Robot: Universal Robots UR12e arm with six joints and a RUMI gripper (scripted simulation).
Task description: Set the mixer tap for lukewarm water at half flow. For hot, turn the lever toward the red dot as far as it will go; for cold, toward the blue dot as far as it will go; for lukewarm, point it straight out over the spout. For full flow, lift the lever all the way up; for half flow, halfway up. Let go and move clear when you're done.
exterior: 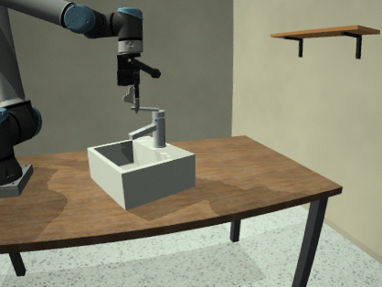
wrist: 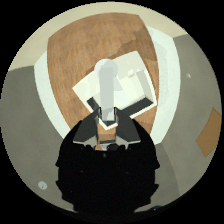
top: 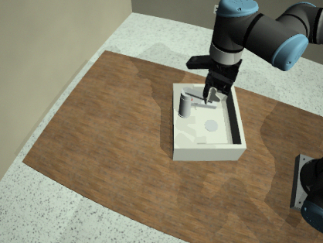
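Observation:
A grey mixer tap (exterior: 159,129) stands on the rim of a white sink basin (exterior: 142,172) on the wooden table. Its lever (exterior: 147,109) reaches out level from the tap's top, roughly over the spout (exterior: 141,132). A blue dot (exterior: 156,121) shows on the tap body in the exterior view, a red dot (top: 192,99) in the top view. My gripper (exterior: 135,108) hangs straight down from above and is shut on the lever's free end. In the wrist view the lever (wrist: 106,87) runs from between the fingers away toward the tap.
The basin (top: 208,123) has a round drain (top: 211,124). The arm's base (exterior: 11,175) is bolted at the table's left end. A wall shelf (exterior: 323,33) hangs high on the right wall.

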